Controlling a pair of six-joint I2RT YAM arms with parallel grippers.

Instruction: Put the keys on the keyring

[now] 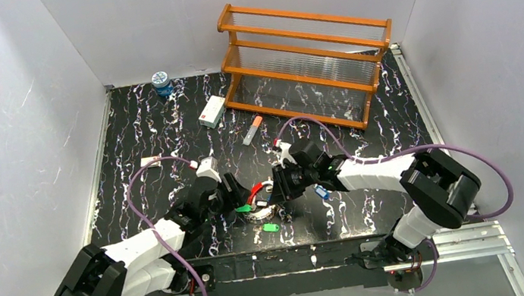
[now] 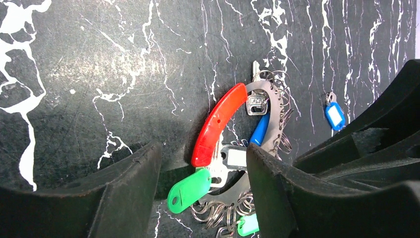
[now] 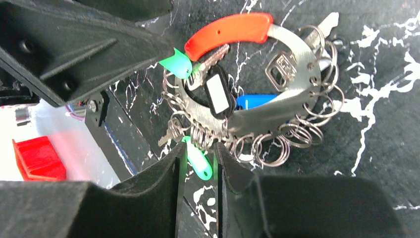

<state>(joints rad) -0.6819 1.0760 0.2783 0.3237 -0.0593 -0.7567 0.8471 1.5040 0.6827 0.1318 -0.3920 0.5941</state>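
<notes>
The keyring (image 2: pixel 218 124), a red arc joined to a silvery plate (image 3: pixel 292 94) hung with many small split rings, lies on the black table (image 1: pixel 142 133) between both arms. Keys with green (image 2: pixel 188 191), blue (image 2: pixel 260 130) and black (image 3: pixel 218 94) heads sit at the ring. Another green key (image 3: pixel 198 161) lies loose just in front of the ring. A loose blue key (image 2: pixel 335 116) lies apart (image 1: pixel 321 194). My left gripper (image 2: pixel 202 148) is partly open, straddling the ring's end. My right gripper (image 3: pixel 199 145) has a narrow gap at the ring's edge, and the green key shows through it.
A wooden rack (image 1: pixel 308 58) stands at the back right. A blue jar (image 1: pixel 162 83), a white box (image 1: pixel 212 112) and an orange-and-white tube (image 1: pixel 252 130) lie behind the ring. The two grippers nearly touch. The table's front edge is close below.
</notes>
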